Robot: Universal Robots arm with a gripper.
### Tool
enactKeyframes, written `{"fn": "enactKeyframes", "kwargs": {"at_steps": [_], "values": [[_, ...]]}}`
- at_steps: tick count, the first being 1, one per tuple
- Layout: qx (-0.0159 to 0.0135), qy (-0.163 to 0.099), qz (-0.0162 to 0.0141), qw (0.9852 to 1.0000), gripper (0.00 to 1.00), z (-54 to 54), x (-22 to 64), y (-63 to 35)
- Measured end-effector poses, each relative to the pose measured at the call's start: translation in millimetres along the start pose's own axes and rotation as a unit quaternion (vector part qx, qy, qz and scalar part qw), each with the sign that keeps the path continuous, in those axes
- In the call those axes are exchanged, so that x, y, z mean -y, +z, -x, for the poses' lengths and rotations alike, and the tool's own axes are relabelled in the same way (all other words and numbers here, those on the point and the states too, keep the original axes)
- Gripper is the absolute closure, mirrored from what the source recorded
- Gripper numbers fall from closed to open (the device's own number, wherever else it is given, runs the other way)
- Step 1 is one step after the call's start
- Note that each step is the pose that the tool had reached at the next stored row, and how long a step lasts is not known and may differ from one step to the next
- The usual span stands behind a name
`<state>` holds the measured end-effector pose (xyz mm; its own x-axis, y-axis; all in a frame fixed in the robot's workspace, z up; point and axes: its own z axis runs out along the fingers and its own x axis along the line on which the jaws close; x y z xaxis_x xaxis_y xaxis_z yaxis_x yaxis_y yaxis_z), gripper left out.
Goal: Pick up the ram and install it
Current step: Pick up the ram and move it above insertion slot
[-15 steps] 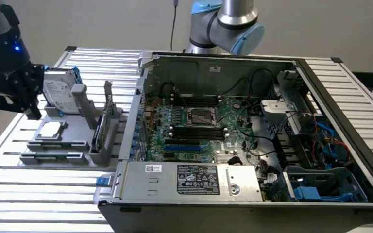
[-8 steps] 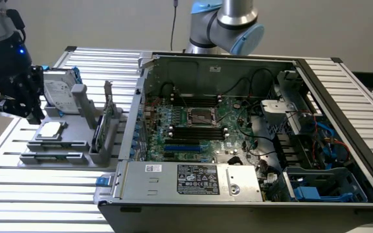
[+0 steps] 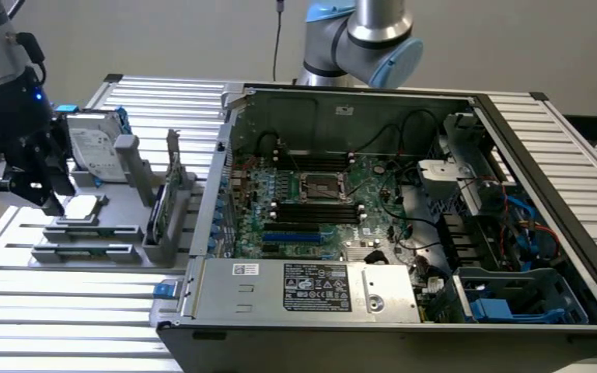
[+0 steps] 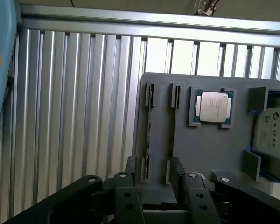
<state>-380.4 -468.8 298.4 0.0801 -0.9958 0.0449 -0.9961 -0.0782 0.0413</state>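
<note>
The ram (image 4: 149, 128) is a thin green stick standing on edge in one of two narrow slots of the grey parts holder (image 4: 210, 149); the neighbouring slot (image 4: 172, 133) holds another. My gripper (image 4: 156, 176) hovers over that end of the holder, open, with one black finger (image 4: 129, 179) on each side of the two slots and nothing held. In the exterior view my gripper (image 3: 52, 203) hangs at the left over the holder (image 3: 86, 241), well apart from the open computer case. The black motherboard slots (image 3: 317, 211) lie inside the case.
A silver processor chip (image 4: 213, 106) and a hard drive (image 4: 270, 133) also rest on the holder. An upright card with a metal bracket (image 3: 170, 194) stands between the holder and the case wall (image 3: 214, 194). A second arm (image 3: 366, 39) rises behind the case. A blue object (image 4: 0, 70) borders the ribbed table.
</note>
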Motion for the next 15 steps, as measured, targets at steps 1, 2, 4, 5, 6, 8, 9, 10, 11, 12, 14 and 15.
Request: {"fn": "enactKeyframes", "kwargs": {"at_steps": [1,2,4,5,6,8,9,10,11,12,14,15], "values": [[0.0004,-0.001,0.0005,1.0000,0.58,-2.5,-0.1,2.0],[0.0006,-0.002,0.0010,1.0000,0.58,-5.2,-0.3,3.9],[0.0007,-0.002,0.0010,1.0000,0.58,-8.9,-0.8,7.7],[0.0006,-0.002,0.0010,1.0000,0.58,-9.4,-1.4,9.7],[0.0007,-0.002,0.0010,1.0000,0.58,-9.5,-1.9,11.6],[0.0007,-0.002,0.0010,1.0000,0.58,-9.6,-2.9,15.2],[0.0006,-0.002,0.0010,1.0000,0.58,-9.6,-3.4,17.0],[0.0007,-0.002,0.0010,1.0000,0.58,-9.5,-4.0,18.9],[0.0007,-0.002,0.0010,1.0000,0.58,-9.4,-4.6,20.7],[0.0006,-0.002,0.0010,1.0000,0.58,-9.3,-5.2,22.5],[0.0007,-0.002,0.0010,1.0000,0.58,-9.1,-6.7,26.3],[0.0007,-0.002,0.0010,1.0000,0.58,-8.9,-7.4,28.2]]}}
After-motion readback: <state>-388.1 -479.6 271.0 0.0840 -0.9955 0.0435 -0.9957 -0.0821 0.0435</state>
